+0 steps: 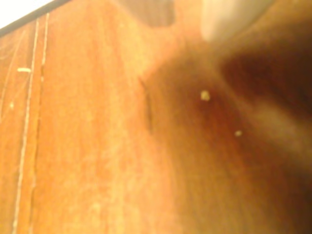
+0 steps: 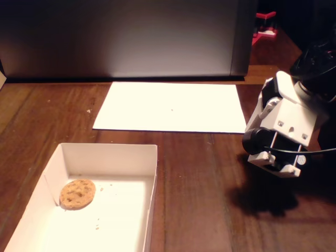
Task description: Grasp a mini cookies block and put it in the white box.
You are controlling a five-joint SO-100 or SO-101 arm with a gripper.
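Note:
In the fixed view a mini cookies block (image 2: pixel 77 193), round and tan with dark specks, lies flat inside the white box (image 2: pixel 110 153), near its left wall. The box stands at the lower left of the wooden table. My arm (image 2: pixel 282 128) hovers folded at the right, well away from the box, casting a shadow on the wood below it. Its fingers are visible there. The wrist view shows only blurred wood close up, with a pale blurred shape (image 1: pixel 229 19) at the top right edge; nothing shows between the fingers.
A flat white paper sheet (image 2: pixel 170 106) lies at the back centre, in front of a dark grey panel (image 2: pixel 121 37). A red object (image 2: pixel 265 26) stands at the far right. Two small crumbs (image 1: pixel 205 95) lie on the wood in the wrist view.

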